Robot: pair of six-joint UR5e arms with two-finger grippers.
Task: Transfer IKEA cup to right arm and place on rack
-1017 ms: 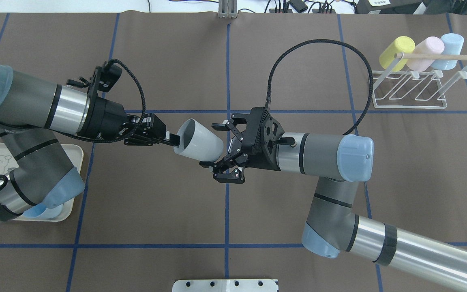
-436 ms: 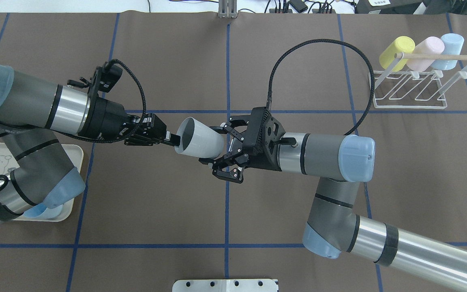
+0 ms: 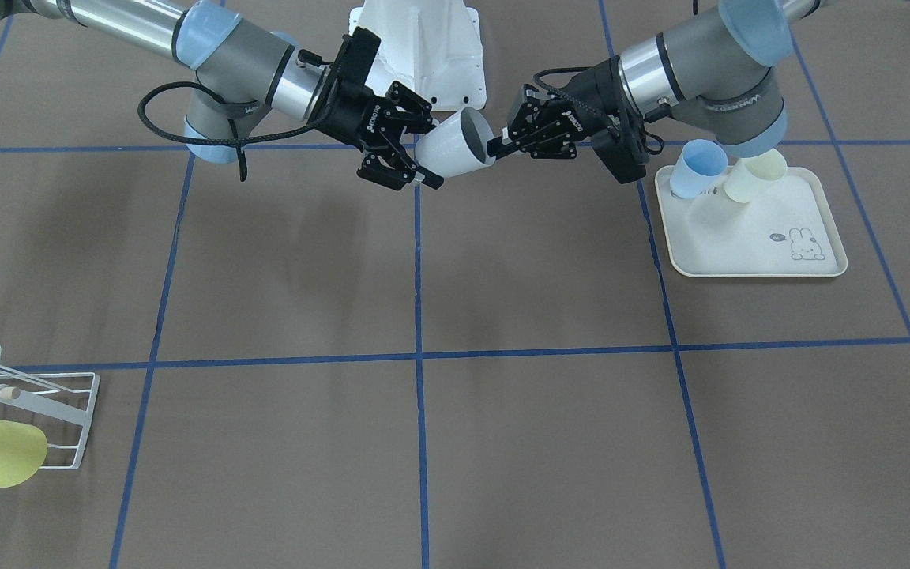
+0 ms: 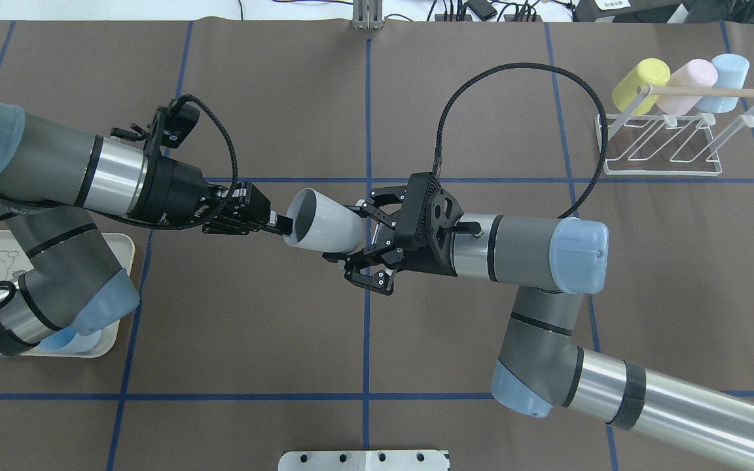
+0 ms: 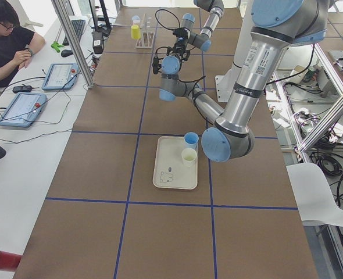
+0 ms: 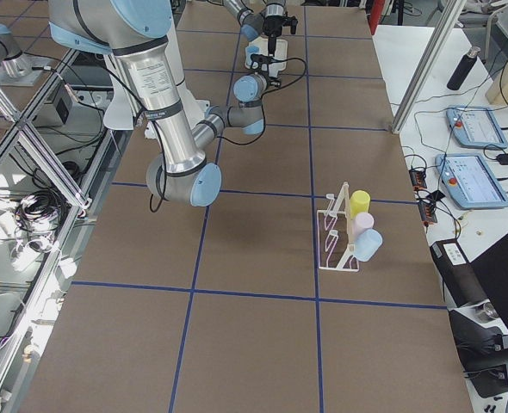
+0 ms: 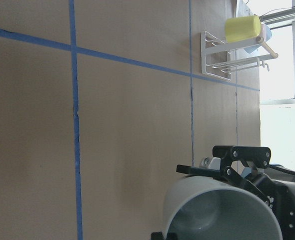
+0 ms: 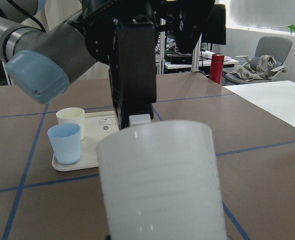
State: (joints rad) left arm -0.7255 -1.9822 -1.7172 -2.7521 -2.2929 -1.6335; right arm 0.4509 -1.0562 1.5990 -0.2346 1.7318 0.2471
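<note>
A white IKEA cup [image 4: 324,226] [image 3: 451,150] hangs tilted in mid-air over the table's centre. My left gripper [image 4: 282,226] [image 3: 494,146] is shut on its rim, one finger inside the mouth. The right arm [image 4: 527,245], with its thick looping cable [image 4: 514,69], reaches in from the other side. Its gripper [image 4: 353,234] [image 3: 421,142] is open, a finger on either side of the cup's base. The right wrist view is filled by the cup [image 8: 157,180]. The white wire rack [image 4: 662,154] [image 3: 68,403] stands at the far right.
Yellow [image 4: 639,82], pink [image 4: 688,82] and blue [image 4: 727,78] cups hang on the rack's prongs. A cream rabbit-print tray [image 3: 747,245] beneath the left arm holds a blue cup [image 3: 696,167] and a cream cup [image 3: 753,175]. A person sits at the side desk in the exterior left view.
The right gripper has begun to close, and its open fingers still straddle the cup's base. The left gripper and cup have hardly moved.
</note>
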